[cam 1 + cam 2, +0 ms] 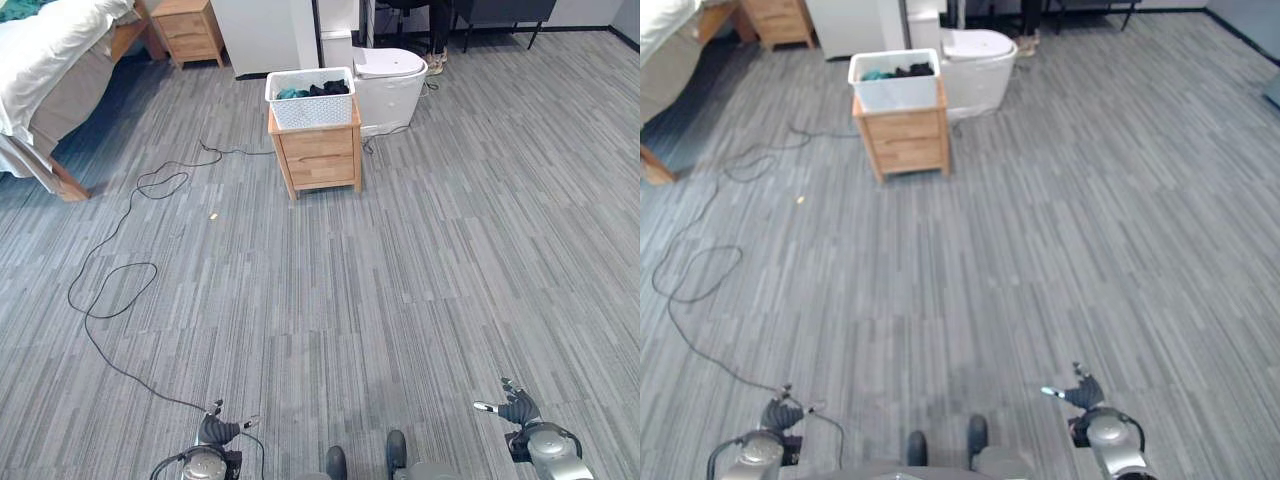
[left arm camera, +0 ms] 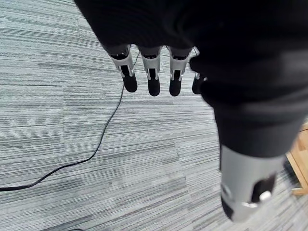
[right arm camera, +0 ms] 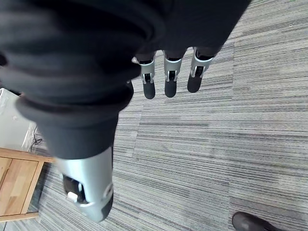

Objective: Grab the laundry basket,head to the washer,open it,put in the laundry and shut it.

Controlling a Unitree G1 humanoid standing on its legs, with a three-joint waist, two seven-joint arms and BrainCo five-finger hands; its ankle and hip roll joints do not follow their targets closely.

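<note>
White and perforated, the laundry basket (image 1: 309,98) sits at about 12 o'clock, far across the grey carpet (image 1: 400,260), on top of a small wooden nightstand (image 1: 318,155), holding dark and teal clothes (image 1: 318,89). Just behind it, toward 1 o'clock, stands a white toilet (image 1: 390,85). Left robot hand (image 2: 151,72) at 7 o'clock and right robot hand (image 3: 168,77) at 5 o'clock hang over the carpet, fingers relaxed, released, grasping nothing.

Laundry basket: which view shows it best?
Left eye view: the white laundry basket sits whole on the wooden nightstand, dark and teal clothes visible inside. Right eye view shows it too, farther left. Right wrist view catches a white corner, perhaps it.
</note>
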